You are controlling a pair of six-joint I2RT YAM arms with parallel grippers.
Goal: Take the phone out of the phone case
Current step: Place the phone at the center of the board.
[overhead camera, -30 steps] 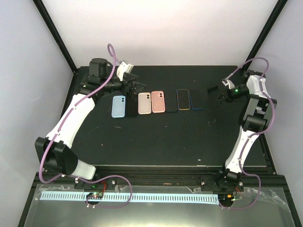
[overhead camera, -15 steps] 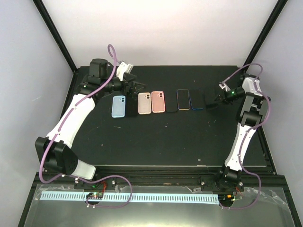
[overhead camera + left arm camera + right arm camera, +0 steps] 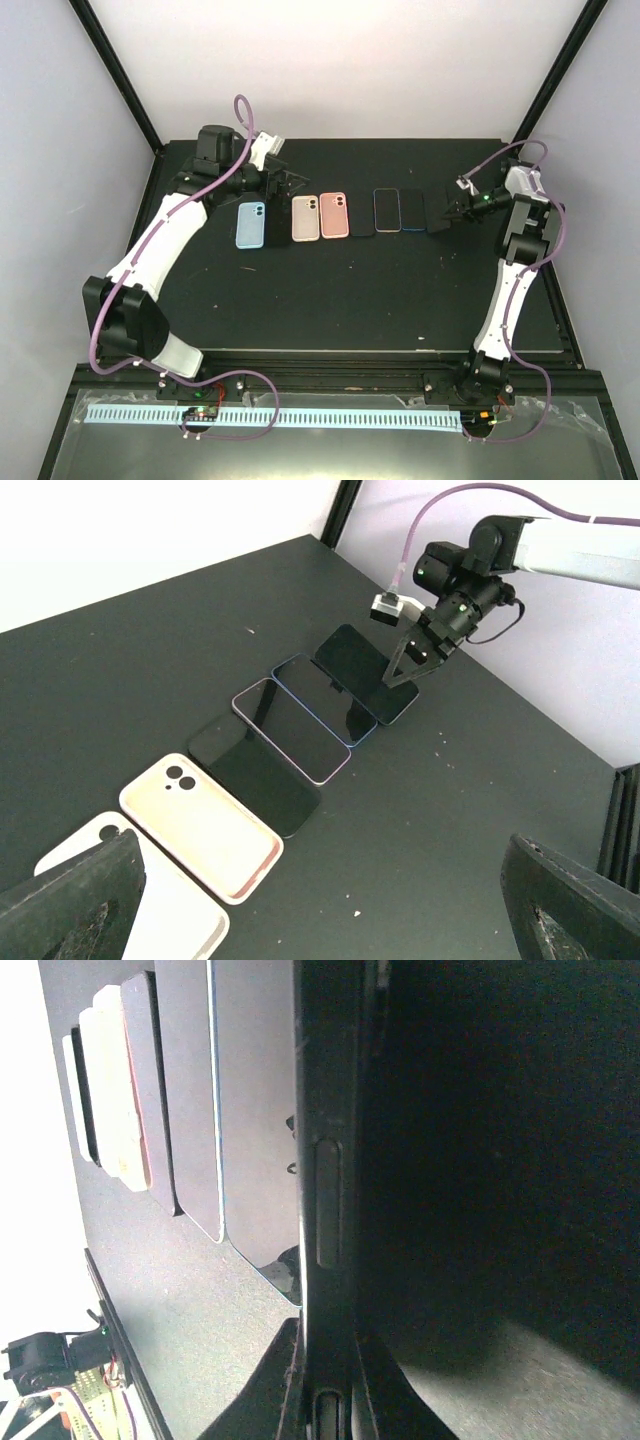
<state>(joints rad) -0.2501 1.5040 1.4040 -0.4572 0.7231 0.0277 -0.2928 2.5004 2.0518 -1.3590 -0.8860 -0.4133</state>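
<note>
I am seeing the left gripper (image 3: 288,184) hanging above the far left part of the table (image 3: 350,300), its jaws standing fully apart and holding nothing. Below it a row of handsets and cases is lying flat, side by side. The row is starting with a blue case (image 3: 250,224), then a dark phone, a pale pink case (image 3: 305,218) and a coral case (image 3: 334,216), both showing their camera cut-outs. Next are coming a dark phone (image 3: 360,223), a purple-rimmed phone (image 3: 386,210) and a blue-rimmed phone (image 3: 410,210), screens up. The black phone (image 3: 436,213) is lying at the right end of the row, touching its blue-rimmed neighbour. The right gripper (image 3: 452,208) is reaching down to it from the right with its jaws pressed together, the tips meeting the phone's right edge. In the right wrist view that edge, with a long side button, is running straight out from the fingers. I cannot tell whether they are pinching any of it, nor where case ends and phone begins.
</note>
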